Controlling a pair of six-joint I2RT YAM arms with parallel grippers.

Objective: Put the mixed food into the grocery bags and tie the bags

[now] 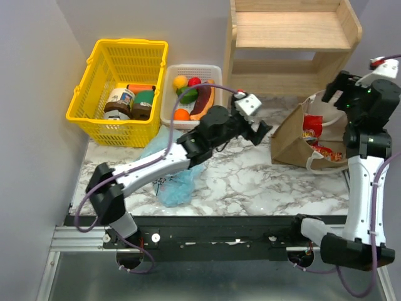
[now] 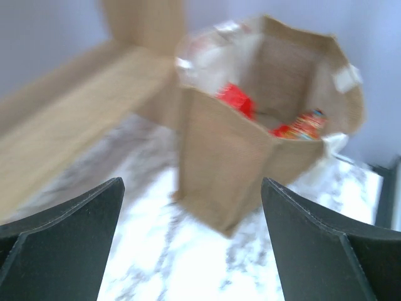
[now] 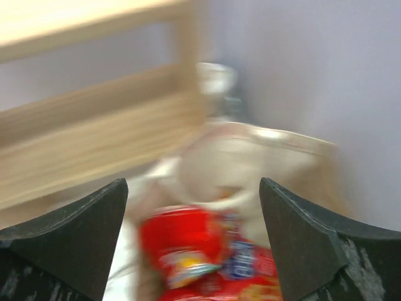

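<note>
Top external view: the table (image 1: 250,182) carries the tan-brown bag (image 1: 289,143) at right, slumped open around red snack packets (image 1: 312,125). The light-blue bag (image 1: 175,188) lies near left, and the fruit (image 1: 183,114) sits in the far tray (image 1: 170,103). The left gripper (image 2: 191,182) and right gripper (image 3: 193,183) are both spread and empty. A nudge could topple the tan-brown bag and spill the packets.

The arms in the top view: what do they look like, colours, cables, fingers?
Both the left arm and right arm have white links with black joints, and a thin purple cable looping alongside. Each wrist carries a small white camera block. The fingers are matte black tapering wedges.
</note>
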